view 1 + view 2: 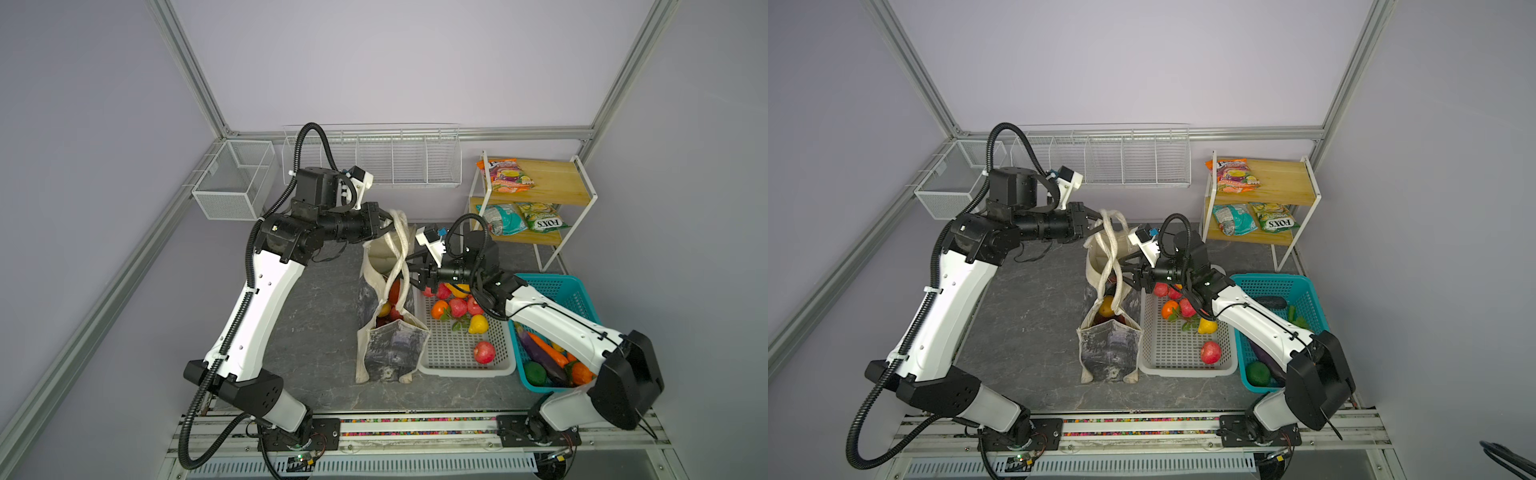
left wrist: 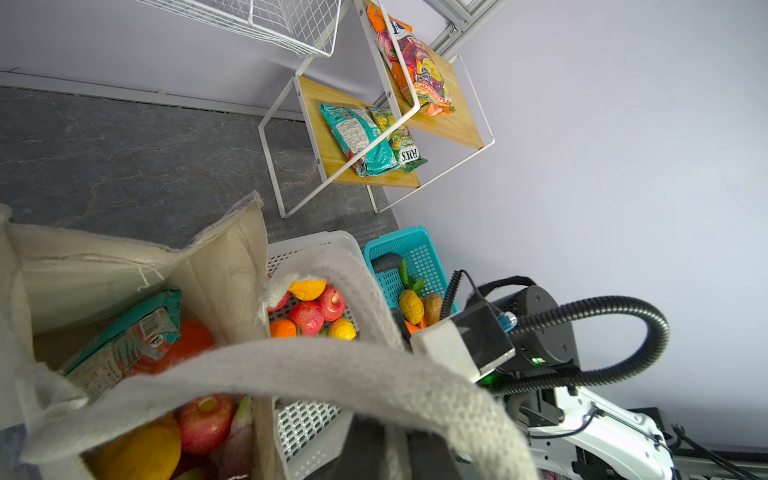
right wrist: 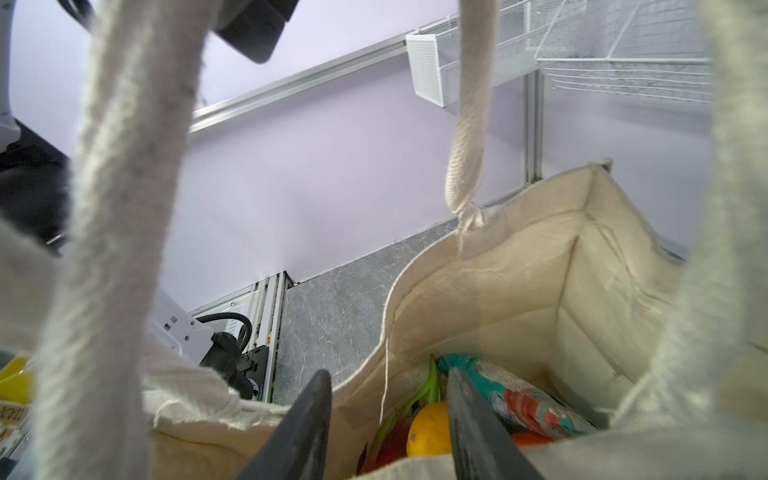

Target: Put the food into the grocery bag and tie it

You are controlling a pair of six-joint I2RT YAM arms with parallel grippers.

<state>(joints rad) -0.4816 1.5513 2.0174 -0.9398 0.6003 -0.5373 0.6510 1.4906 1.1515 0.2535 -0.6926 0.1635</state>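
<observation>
The grocery bag (image 1: 390,353) stands upright mid-bench (image 1: 324,316), mouth open. Its strap handles (image 1: 401,241) are drawn up and cross over each other. At the bag's 12 o'clock, the left end effector (image 1: 387,221) is pressed together on the top of those straps. The right end effector (image 3: 388,374) is at the bag's 1 o'clock edge with its jaws spread over the rim. Whether its tips touch the canvas is hard to tell. Inside the bag lie a teal snack packet (image 2: 129,340), a red apple (image 2: 205,422) and a yellow fruit (image 3: 430,428). A white basket (image 1: 465,372) with more fruit sits just beside the bag at 3 o'clock.
</observation>
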